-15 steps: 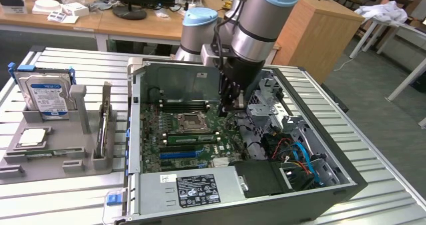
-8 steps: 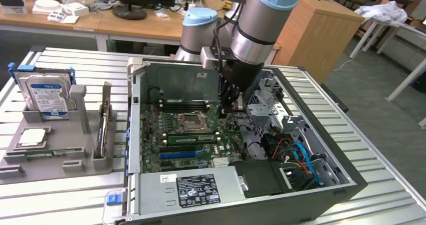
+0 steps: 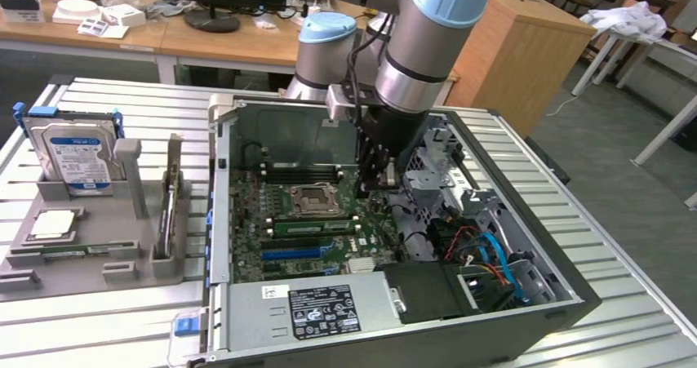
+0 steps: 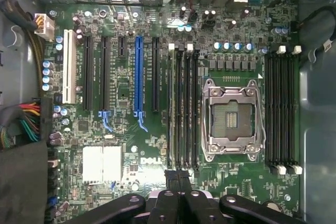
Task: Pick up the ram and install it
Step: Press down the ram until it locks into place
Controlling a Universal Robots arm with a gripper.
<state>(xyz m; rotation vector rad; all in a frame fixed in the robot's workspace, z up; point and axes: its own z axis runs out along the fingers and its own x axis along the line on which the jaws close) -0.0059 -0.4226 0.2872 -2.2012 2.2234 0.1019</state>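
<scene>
Gripper [image 4: 176, 176], pinched shut and empty, hovers over the motherboard [image 4: 236, 184]; the ram [image 3: 310, 226] sits in a slot below the processor socket [image 3: 310, 198], mid-frame. Computer case [image 3: 544, 327] rests on a ribbed metal table [image 3: 130, 99]; wooden desks [image 3: 130, 35] line the top, with grey floor [image 3: 610, 164] at the exterior view's right.

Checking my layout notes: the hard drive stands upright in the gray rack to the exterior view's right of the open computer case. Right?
The side is wrong. The exterior view shows the hard drive upright in the gray rack to that view's left of the open computer case.
</scene>
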